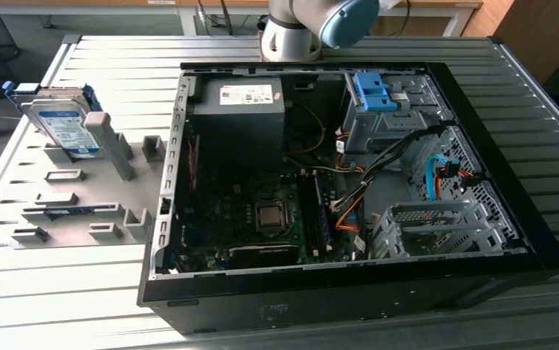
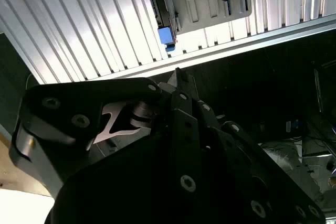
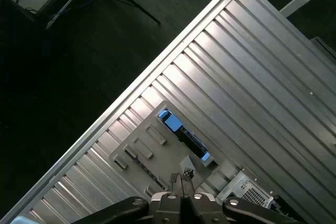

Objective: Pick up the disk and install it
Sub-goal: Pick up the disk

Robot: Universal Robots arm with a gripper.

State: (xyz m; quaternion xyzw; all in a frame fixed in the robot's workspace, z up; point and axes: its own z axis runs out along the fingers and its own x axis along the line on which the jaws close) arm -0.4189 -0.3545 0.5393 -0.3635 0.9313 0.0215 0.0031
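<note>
Well, in the exterior view the disk (image 1: 63, 125) stands on edge in a grey holder plate (image 1: 95, 200) near the table's (image 1: 114, 51) edge at the exterior view's left, beside an open computer case (image 1: 474, 240). In the second wrist view the gripper (image 2: 178, 73) is well apart from the disk (image 2: 159, 9). In the first wrist view its fingers (image 3: 177, 182) are pressed together, empty.

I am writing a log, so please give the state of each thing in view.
Disk: standing in the holder, not grasped.
Case: lying flat, open.
Bracket: inside the case.
End effector: shut, empty, above the table.
</note>
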